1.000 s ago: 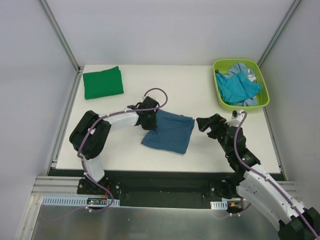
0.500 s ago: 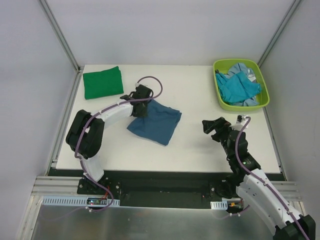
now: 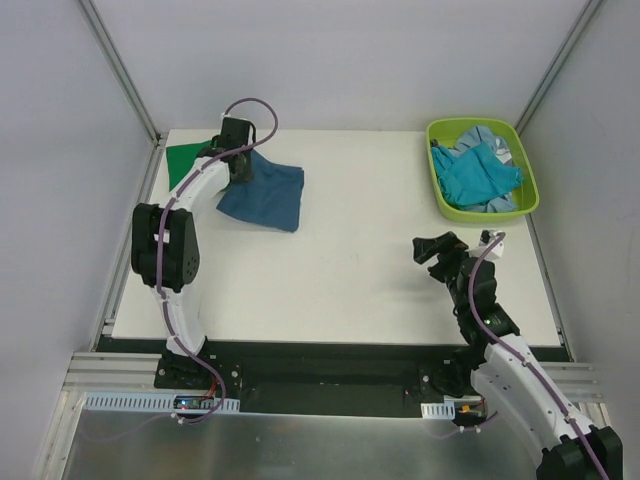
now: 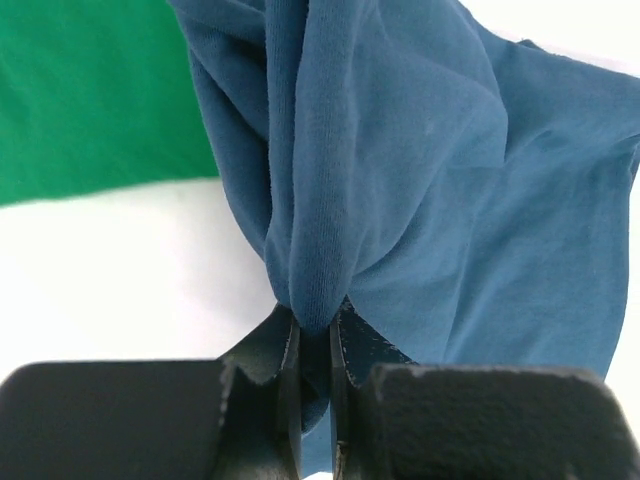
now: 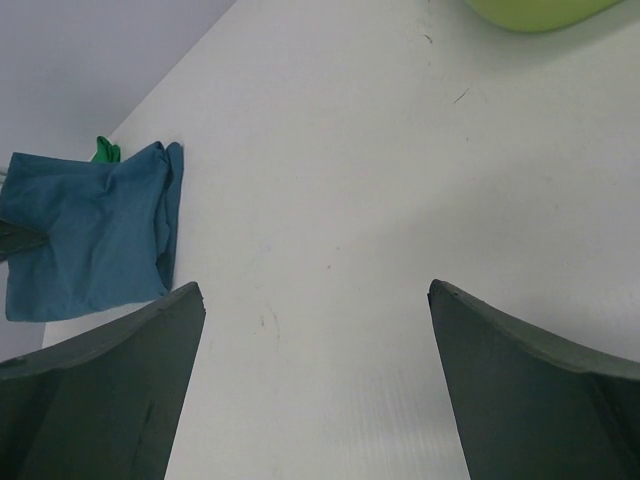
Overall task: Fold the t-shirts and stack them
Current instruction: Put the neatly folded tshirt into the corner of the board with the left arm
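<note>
Top external view: the left gripper (image 3: 238, 165) is at the far-left corner of the white worktop (image 3: 370, 260), clenched on the dark teal-blue cotton t-shirt (image 3: 265, 195). The garment trails from the jaws toward the centre, its left part at or over the right edge of the bright green folded cotton t-shirt (image 3: 182, 160). Whether it rests on the green one or hangs just above it cannot be told.

Left wrist view: the jaws are closed on a narrow bunched ridge of the fabric, which fans out beyond in loose vertical pleats. The green t-shirt lies behind, to the left.

The right gripper (image 3: 437, 250) is released, jaws wide apart and empty, over bare worktop on the right side, well apart from both t-shirts. The lime-green plastic bin (image 3: 530, 190) at the far right holds the crumpled turquoise and pale blue t-shirts (image 3: 480, 175).

Judgement: stacking of the dark t-shirt on the green one is in hand but not complete.

Risks noted:
- Single-point pinch: the folded layers may sag apart, so the fold opens on release.
- Present offset to the right: release here would leave the t-shirt half off the stack.
- Dragging across the green t-shirt could ruck or shift it.
- A thin pinch of soft cotton may slip early.
</note>
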Motion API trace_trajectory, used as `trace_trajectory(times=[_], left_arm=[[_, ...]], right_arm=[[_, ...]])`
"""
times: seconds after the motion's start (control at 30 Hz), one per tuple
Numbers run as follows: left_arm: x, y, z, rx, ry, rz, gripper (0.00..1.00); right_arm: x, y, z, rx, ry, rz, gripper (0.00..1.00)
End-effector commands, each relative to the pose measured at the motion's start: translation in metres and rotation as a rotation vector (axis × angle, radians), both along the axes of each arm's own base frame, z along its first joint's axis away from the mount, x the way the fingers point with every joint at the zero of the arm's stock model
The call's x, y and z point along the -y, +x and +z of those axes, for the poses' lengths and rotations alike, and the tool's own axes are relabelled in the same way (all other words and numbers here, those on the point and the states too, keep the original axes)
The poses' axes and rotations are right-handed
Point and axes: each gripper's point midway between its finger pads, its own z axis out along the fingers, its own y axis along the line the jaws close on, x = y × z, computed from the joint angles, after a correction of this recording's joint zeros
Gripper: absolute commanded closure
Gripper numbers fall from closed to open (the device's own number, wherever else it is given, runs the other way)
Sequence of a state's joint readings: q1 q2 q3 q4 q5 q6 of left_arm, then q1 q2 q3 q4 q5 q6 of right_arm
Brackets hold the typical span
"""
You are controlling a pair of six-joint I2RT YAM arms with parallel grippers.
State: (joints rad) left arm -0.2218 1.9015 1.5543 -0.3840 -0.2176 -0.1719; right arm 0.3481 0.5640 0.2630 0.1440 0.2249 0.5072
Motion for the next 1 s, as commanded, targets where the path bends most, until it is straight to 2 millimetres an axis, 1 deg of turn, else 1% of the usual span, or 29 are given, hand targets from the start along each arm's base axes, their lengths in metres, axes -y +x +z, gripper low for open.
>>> trace_trajectory(times=[0.0, 0.07, 0.13, 0.17, 0.3, 0.37, 0.43, 0.53, 0.67, 0.8, 0.83, 0.97], left_arm=[[-0.022, 0.035, 0.027, 0.072, 0.139, -0.008, 1.0], [-0.033, 0.05, 0.035, 0.097, 0.203, 0.019, 1.0], [-0.038, 0.062, 0.044, 0.126, 0.229, 0.044, 1.0], [-0.04, 0.069, 0.049, 0.142, 0.235, 0.057, 1.0], [-0.035, 0.087, 0.077, 0.209, 0.233, 0.025, 1.0], [-0.039, 0.096, 0.091, 0.243, 0.257, 0.038, 1.0], [-0.042, 0.103, 0.101, 0.265, 0.287, 0.041, 1.0], [-0.045, 0.11, 0.112, 0.287, 0.319, 0.03, 1.0], [-0.051, 0.12, 0.123, 0.312, 0.345, 0.032, 1.0], [-0.054, 0.127, 0.139, 0.346, 0.371, 0.036, 1.0], [-0.055, 0.127, 0.143, 0.355, 0.372, 0.041, 1.0], [-0.06, 0.124, 0.156, 0.375, 0.381, 0.067, 1.0]], right_arm=[[0.006, 0.011, 0.009, 0.042, -0.003, -0.033, 0.04], [0.007, 0.014, 0.005, 0.028, -0.008, -0.039, 0.04], [0.007, 0.018, 0.003, 0.022, -0.01, -0.046, 0.04], [0.003, 0.017, -0.002, 0.027, -0.119, 0.037, 0.04], [0.001, 0.023, -0.009, -0.011, -0.13, 0.045, 0.04], [0.0, 0.026, -0.012, -0.032, -0.129, 0.053, 0.04], [-0.001, 0.028, -0.014, -0.045, -0.125, 0.063, 0.04], [-0.003, 0.03, -0.013, -0.046, -0.118, 0.071, 0.04], [0.004, 0.029, -0.014, -0.051, -0.146, 0.054, 0.04], [0.018, 0.023, -0.011, -0.047, -0.198, 0.011, 0.04], [0.022, 0.02, -0.008, -0.039, -0.209, 0.002, 0.04], [0.036, 0.012, -0.005, -0.04, -0.263, -0.044, 0.04]])
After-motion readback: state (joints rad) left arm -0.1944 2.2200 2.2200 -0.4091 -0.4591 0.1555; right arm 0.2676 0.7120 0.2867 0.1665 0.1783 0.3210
